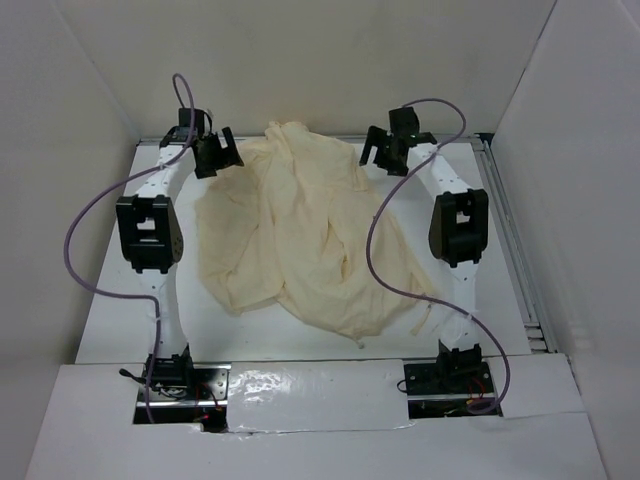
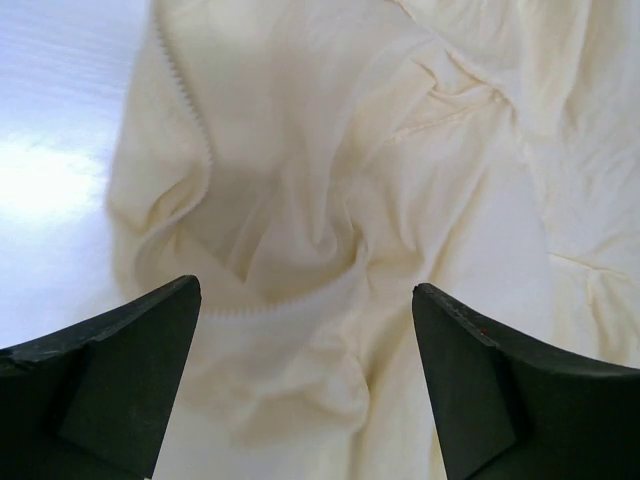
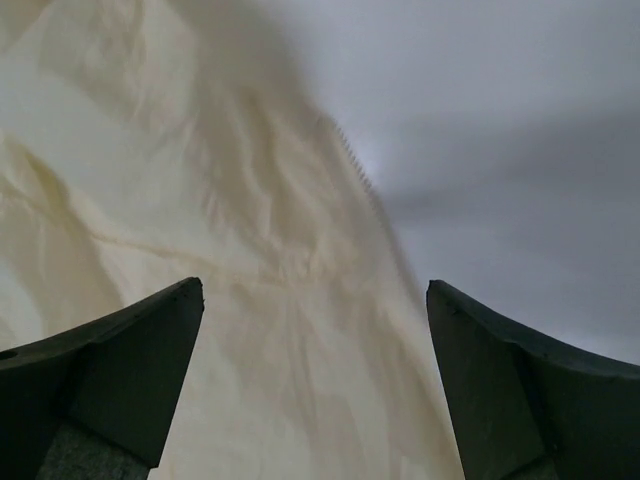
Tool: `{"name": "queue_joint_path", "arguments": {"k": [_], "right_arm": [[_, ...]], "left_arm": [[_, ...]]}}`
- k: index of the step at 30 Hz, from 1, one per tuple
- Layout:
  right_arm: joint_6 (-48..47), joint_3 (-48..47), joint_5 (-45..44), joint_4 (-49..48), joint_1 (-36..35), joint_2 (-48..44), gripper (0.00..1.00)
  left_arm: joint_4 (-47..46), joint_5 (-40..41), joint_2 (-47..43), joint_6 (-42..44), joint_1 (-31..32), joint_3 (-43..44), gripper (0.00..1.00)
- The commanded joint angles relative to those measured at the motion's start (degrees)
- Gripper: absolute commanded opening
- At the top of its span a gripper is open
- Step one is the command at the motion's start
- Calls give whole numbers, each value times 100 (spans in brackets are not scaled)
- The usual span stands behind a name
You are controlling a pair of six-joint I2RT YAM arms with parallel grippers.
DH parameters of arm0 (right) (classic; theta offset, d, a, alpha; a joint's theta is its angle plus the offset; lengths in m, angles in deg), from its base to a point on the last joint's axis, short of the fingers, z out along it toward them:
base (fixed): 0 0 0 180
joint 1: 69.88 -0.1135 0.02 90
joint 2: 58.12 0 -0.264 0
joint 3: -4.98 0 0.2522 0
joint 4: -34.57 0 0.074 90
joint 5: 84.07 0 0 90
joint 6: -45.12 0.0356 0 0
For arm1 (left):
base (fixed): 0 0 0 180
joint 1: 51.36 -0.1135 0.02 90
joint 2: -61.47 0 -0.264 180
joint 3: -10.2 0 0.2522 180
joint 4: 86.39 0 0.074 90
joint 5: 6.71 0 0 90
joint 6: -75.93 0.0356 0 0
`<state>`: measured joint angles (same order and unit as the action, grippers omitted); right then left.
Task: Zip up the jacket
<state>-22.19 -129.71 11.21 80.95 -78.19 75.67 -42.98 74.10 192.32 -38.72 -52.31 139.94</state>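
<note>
Jacket (image 1: 300, 230) lies crumpled mid-desk (image 1: 120, 330), unzipped, narrow end toward 12 o'clock. Left hand (image 1: 217, 152) at 10 o'clock, right hand (image 1: 385, 152) at 2. Both released, holding nothing. Probably flanking the far end to locate the zipper teeth (image 2: 185, 100).

White table (image 1: 500, 290) enclosed on three sides by plain white walls (image 1: 320, 60); light glares on the glossy near panel (image 1: 300, 385).
</note>
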Motion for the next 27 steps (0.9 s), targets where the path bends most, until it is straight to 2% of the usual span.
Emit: {"name": "queue_joint_path", "arguments": {"k": [1,4,9,15,22,24,25,26,27], "right_arm": [[-82,820,-684,113,-539,-1223,100],[313,1778,-1186,130,-689,-1891,100],[1103,3222,-1512,7,-777,-3078,100],[1325,4645,-1697,-28,-838,-4141,100],[1343,5359,-1785,43,-856,-4818,100],[1369,5491,-1899,86,-856,-4889,100],[1360,5527,-1934,86,-856,-4950,100],[1369,5605,-1960,104,-856,-4977,100],[1369,5650,-1969,95,-856,-5038,100]], "left_arm": [[443,758,-998,-277,51,-312,99],[804,1136,-1490,-602,323,-855,99],[964,1122,-1659,-1007,631,-1551,99],[1631,1200,-1009,-1455,895,-1123,99],[2176,1402,-165,-1929,895,-472,97],[2247,1420,-8,-1956,895,-314,86],[2291,1455,28,-2026,886,-218,77],[2326,1473,46,-2027,895,-173,57],[2291,1447,46,-2001,895,-147,48]]}}
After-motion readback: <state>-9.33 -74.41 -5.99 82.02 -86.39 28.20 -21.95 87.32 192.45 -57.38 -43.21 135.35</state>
